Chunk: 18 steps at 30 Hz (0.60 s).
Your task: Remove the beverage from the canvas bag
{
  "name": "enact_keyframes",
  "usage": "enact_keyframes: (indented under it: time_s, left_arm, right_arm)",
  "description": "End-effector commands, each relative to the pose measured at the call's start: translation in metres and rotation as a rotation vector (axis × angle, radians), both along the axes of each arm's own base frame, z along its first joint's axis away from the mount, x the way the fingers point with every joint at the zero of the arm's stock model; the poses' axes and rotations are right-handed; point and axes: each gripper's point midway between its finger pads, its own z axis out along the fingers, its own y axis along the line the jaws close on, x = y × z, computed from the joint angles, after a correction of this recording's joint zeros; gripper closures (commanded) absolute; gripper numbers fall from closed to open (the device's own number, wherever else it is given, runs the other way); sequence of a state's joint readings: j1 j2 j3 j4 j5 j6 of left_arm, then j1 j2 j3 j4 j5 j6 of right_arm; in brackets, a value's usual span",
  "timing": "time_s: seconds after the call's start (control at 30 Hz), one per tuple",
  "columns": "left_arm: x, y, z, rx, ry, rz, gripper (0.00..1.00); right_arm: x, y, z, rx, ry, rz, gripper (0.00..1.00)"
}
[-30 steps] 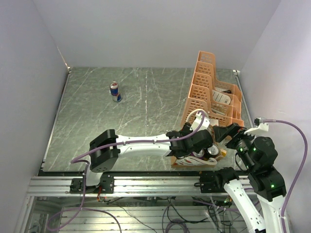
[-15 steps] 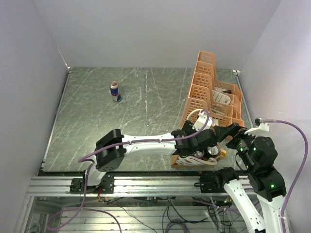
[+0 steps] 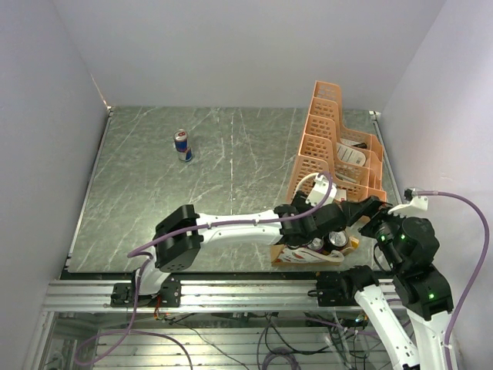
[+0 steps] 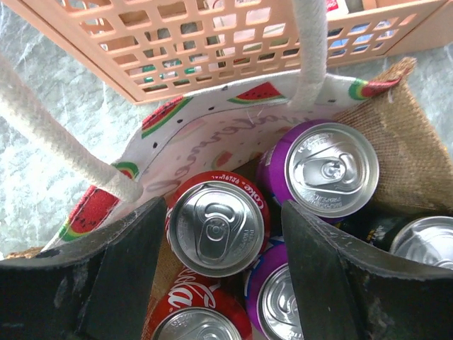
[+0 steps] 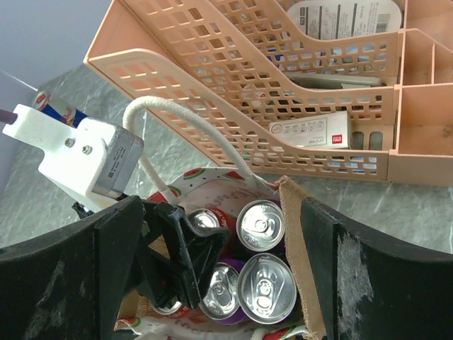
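The canvas bag stands at the table's front right; it has brown burlap walls, a whitish lining with watermelon prints and white rope handles. It holds several upright cans. My left gripper is open inside the bag mouth, its fingers on either side of a red cola can, not closed on it. A purple can stands beside it. My right gripper is open and empty, just above the bag, looking down on my left gripper.
An orange lattice rack with packets stands right behind the bag, touching its handle side. A blue and silver can stands alone at the far left of the table. The right wall is close to the right arm.
My left arm has moved only slightly to the right and its open gripper is still in the bag mouth. The right arm has hardly moved.
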<state>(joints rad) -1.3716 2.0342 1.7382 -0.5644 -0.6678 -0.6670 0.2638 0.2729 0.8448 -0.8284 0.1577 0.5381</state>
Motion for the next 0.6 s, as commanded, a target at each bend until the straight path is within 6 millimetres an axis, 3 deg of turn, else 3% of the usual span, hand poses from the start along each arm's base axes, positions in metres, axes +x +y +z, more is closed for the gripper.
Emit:
enact_keyframes:
  time_s: [0.0,0.27,0.57]
  left_arm:
    - [-0.002,0.005,-0.018,0.0,-0.003,0.022,0.23]
    - [-0.002,0.017,-0.031,0.043,0.0,0.051,0.19]
    - [0.001,0.012,-0.041,0.064,0.054,0.071,0.16]
  right_arm:
    - [-0.001,0.006,0.015,0.042,-0.067,0.029,0.07]
    - [-0.003,0.003,0.018,0.049,-0.083,0.012,0.08]
    - [-0.002,0.005,0.017,0.044,-0.073,0.021,0.08]
